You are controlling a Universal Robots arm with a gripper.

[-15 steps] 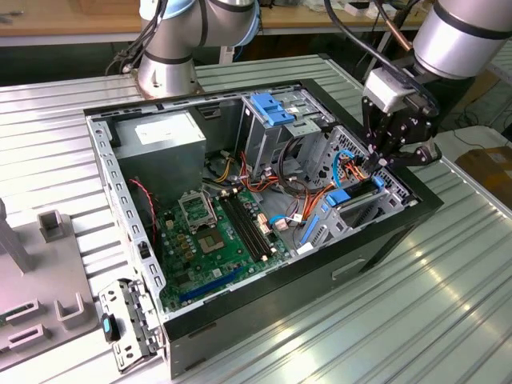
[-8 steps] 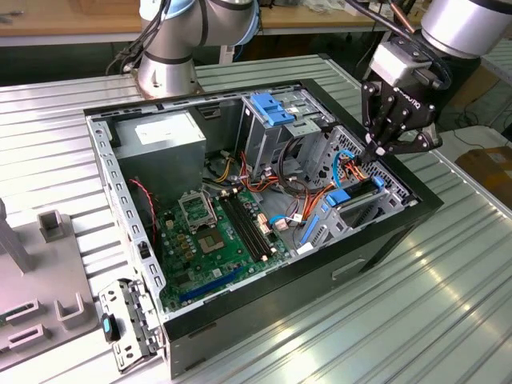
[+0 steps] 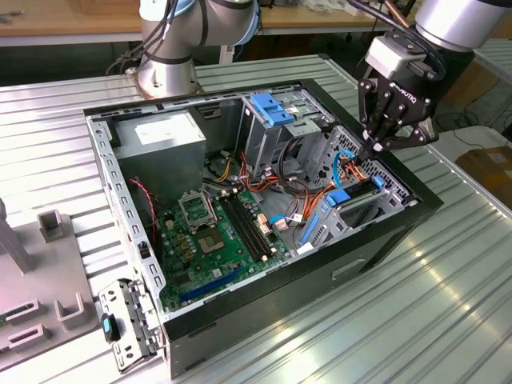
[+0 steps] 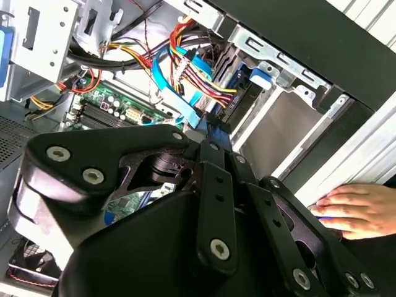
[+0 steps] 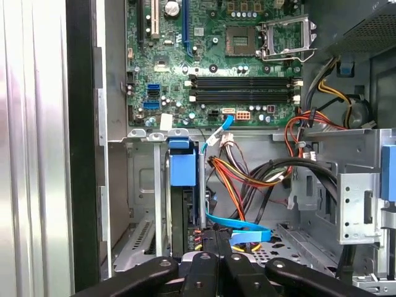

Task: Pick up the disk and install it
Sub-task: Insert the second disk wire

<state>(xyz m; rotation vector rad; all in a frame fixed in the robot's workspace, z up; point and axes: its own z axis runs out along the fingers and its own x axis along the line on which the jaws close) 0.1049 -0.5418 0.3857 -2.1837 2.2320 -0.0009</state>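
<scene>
You're at the seating step: the black gripper [image 3: 376,148], jaws pressed together, is at the cable ends beside the blue-railed grey metal disk [image 5: 183,185], standing edgewise in its bay at right of the exterior frame. Next calls for opening the jaws.

Bright, even overhead light, soft glare on the ribbed metal table [image 3: 448,304], near linkage blurred in both wrist views.

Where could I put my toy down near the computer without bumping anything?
The ribbed metal table is bare in front of the computer case, toward the exterior view's right. Inside the case it's crowded: cables, the motherboard, and the gripper beside the disk.
</scene>
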